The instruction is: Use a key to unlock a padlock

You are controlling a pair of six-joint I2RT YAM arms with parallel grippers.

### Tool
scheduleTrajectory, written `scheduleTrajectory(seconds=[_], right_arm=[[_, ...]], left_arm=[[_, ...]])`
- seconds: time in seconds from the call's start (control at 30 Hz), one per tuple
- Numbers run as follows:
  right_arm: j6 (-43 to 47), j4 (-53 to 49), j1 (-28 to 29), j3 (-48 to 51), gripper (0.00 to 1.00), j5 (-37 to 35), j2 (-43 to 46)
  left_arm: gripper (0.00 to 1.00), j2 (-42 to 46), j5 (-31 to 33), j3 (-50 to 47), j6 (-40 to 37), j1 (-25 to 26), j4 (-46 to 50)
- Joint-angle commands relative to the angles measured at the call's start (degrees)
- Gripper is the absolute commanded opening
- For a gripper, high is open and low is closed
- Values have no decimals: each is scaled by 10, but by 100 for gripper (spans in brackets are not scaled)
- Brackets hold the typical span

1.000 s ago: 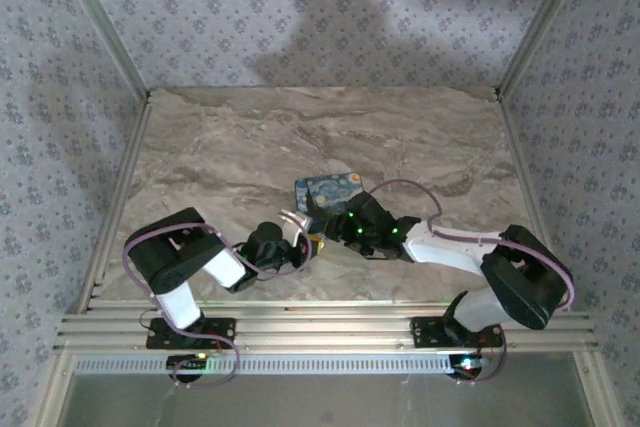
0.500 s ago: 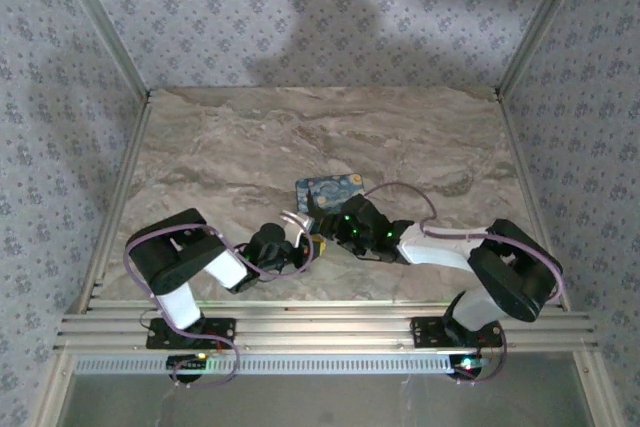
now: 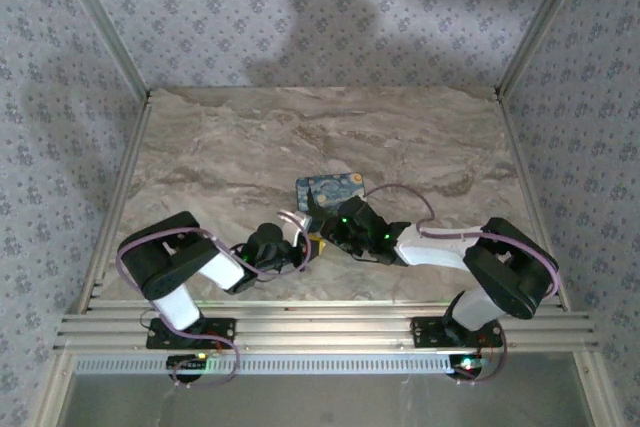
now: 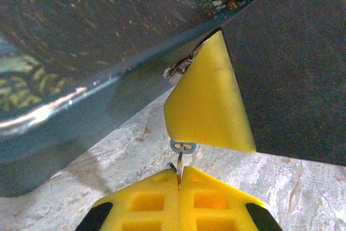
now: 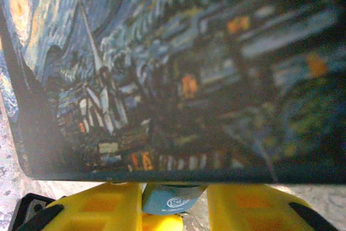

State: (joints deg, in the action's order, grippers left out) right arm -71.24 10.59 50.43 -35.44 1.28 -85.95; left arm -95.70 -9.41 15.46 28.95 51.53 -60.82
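2 blk/wht arms (image 3: 225, 269), purple cables (image 3: 400, 185), yellow fingers (image 4: 140, 204).

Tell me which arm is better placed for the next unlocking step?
Left, probably: the left tool is shut on a thin metal piece, perhaps the key, aimed at the right tool's yellow finger close ahead. The right tool is closing on a blue-grey piece beside the blue box.

The right gripper's finger hangs mid-frame, a smooth yellow wedge face with a broad dark side running off to its right. Just below it, the left gripper (image 4: 179, 179) has its yellow pads pressed together on a thin silver piece (image 4: 183, 152) ending in a small ring, near the finger's lower edge. Left of and above the finger sits a dark blue painted box (image 4: 81, 52), on the marble table (image 4: 124, 155).
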Motion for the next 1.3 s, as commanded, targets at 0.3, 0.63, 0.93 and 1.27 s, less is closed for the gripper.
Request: scheduleTrajectory(seconds=[0.3, 0.63, 0.93, 1.27], right_arm=[[16, -111, -4, -52, 5, 17, 2], [33, -183, -10, -106, 0, 81, -26], [60, -223, 1, -154, 0, 95, -54], [71, -225, 1, -155, 12, 78, -35]], left_arm=[[0, 80, 55, 32, -131, 48, 129], [0, 87, 276, 100, -312, 149, 262], [0, 74, 296, 109, -321, 171, 255], [0, 84, 166, 47, -208, 109, 138]])
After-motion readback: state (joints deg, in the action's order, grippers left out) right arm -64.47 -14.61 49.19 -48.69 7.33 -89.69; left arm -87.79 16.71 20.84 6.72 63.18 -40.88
